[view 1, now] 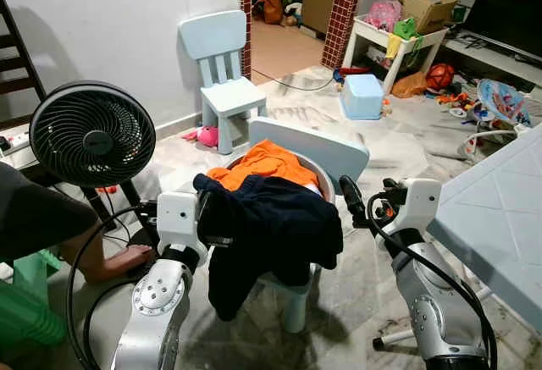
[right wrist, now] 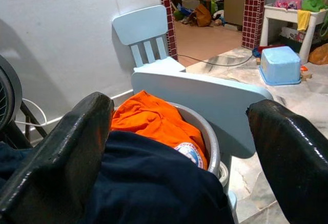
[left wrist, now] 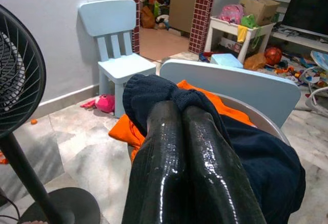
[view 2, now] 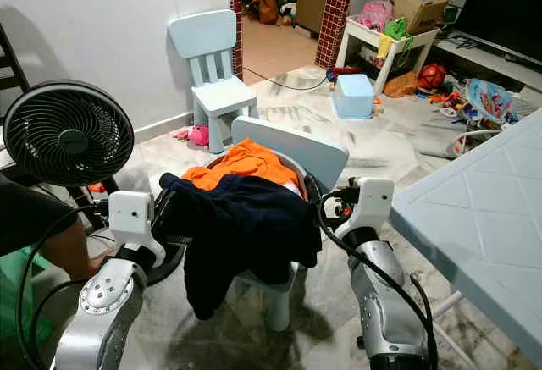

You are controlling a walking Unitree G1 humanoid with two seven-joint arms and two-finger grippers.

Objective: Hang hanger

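left hand (left wrist: 179, 106) clamped on navy garment (view 1: 279, 218); right hand (right wrist: 184, 147) spread apart beside it.

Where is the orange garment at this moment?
The orange garment lies in the grey basin on the nearer light-blue chair, straight ahead of the robot, behind and partly under the dark navy garment.

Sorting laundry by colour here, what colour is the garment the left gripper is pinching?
Dark navy garment, clearest in the left wrist view.
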